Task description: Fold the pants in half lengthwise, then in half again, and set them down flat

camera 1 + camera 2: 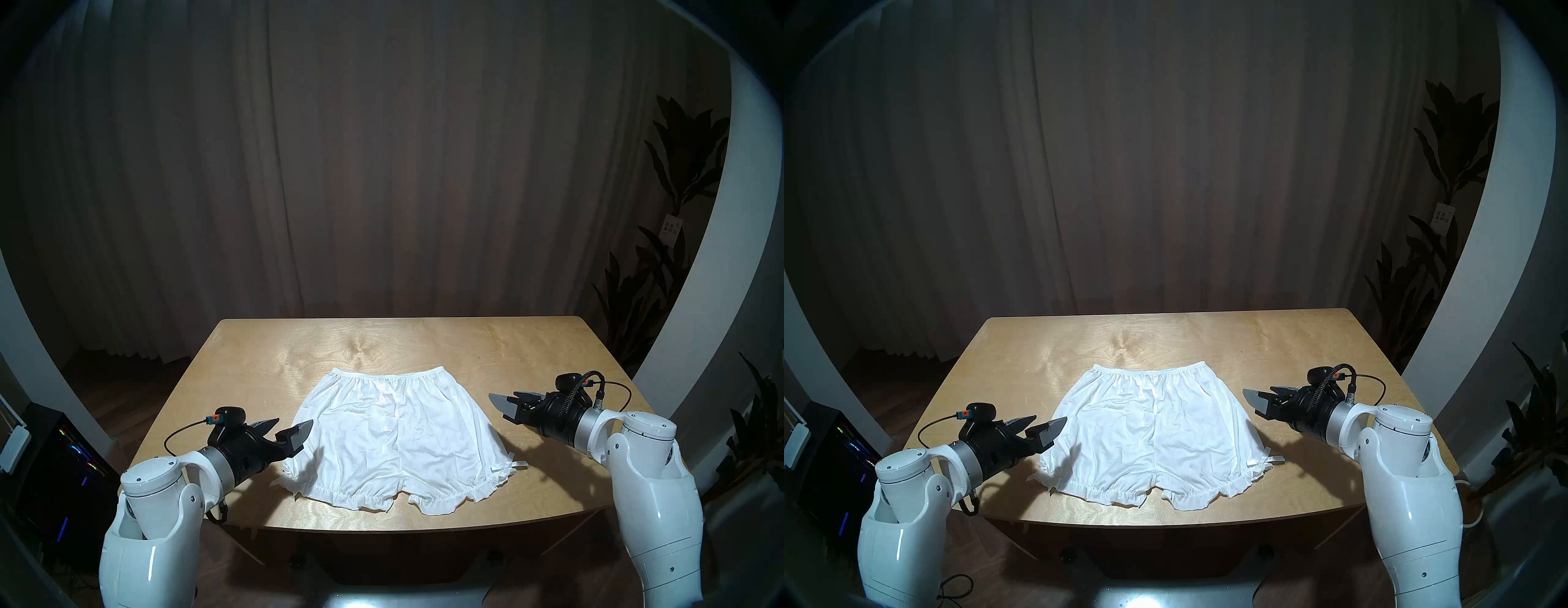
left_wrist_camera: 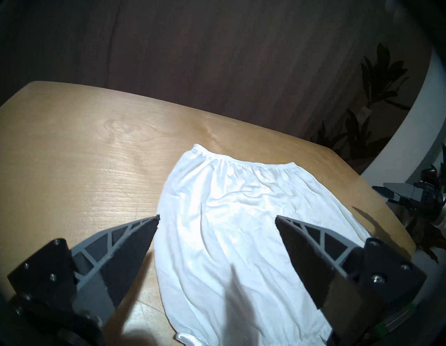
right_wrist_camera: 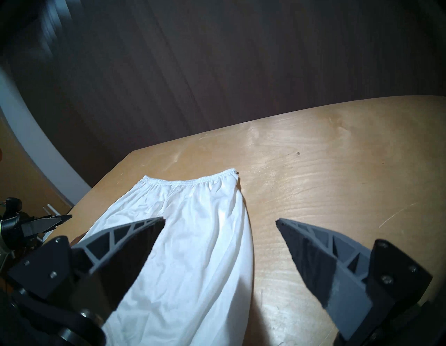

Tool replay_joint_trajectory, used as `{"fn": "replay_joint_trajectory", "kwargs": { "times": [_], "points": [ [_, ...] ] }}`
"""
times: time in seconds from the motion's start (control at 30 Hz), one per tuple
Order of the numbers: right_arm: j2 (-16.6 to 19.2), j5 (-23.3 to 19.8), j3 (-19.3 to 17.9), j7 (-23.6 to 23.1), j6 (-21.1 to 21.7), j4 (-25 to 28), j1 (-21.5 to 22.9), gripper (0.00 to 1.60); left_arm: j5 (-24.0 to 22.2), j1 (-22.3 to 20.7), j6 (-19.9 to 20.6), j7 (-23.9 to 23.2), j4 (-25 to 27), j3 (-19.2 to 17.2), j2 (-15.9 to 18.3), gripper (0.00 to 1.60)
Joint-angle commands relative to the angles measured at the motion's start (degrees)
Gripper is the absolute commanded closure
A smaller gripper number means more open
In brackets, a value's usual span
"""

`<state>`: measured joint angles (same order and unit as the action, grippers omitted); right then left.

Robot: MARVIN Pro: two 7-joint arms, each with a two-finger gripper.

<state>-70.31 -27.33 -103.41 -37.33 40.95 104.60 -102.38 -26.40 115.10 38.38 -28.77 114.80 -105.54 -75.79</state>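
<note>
Left hand (image 1: 290,426): open wide, empty, angled down over the left edge of the pants (image 1: 399,437), just off the fabric. Right hand (image 1: 507,401): likewise open and empty, raised near the pants' right side, apart from the cloth. Pants: spread flat, unfolded, in the middle of the bench (image 1: 254,361), waistband toward the far edge, ruffled hems toward the near edge, a ribbon tie (image 1: 515,465) at the right hem.
</note>
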Motion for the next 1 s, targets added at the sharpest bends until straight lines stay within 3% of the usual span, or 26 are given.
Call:
{"fn": "replay_joint_trajectory", "kwargs": {
  "times": [0.0,0.23,0.43,0.63,0.7,0.83,0.97],
  "points": [
    [5.89,-2.80,-0.09,-6.90,4.71,-1.27,2.33,0.00,-1.38,-4.32,7.09,-0.84,0.44,-0.75,3.89,0.00],
    [8.37,-5.39,0.12,-12.69,9.95,-5.00,5.35,0.00,-2.10,-9.30,15.53,1.29,-0.83,-0.48,4.90,0.00],
    [9.36,-5.72,1.09,-14.59,12.58,-7.24,8.16,0.00,-3.75,-11.69,16.62,3.66,-3.14,1.12,5.25,0.00],
    [6.27,-5.59,1.11,-11.62,13.79,-7.20,10.68,0.00,-3.73,-13.13,16.62,7.99,-4.01,5.26,5.57,0.00],
    [5.33,-5.44,0.77,-10.51,13.18,-6.79,11.08,0.00,-5.34,-13.57,16.62,8.37,-3.86,5.11,4.47,0.00],
    [3.46,-3.39,0.21,-5.31,12.36,-5.58,11.64,0.00,-6.45,-14.27,16.62,9.88,-3.85,5.54,5.38,0.00],
    [3.92,-0.49,1.67,-1.74,10.35,-2.90,11.22,0.00,-7.50,-14.71,16.62,11.67,-4.62,4.17,4.94,0.00]
  ]
}}
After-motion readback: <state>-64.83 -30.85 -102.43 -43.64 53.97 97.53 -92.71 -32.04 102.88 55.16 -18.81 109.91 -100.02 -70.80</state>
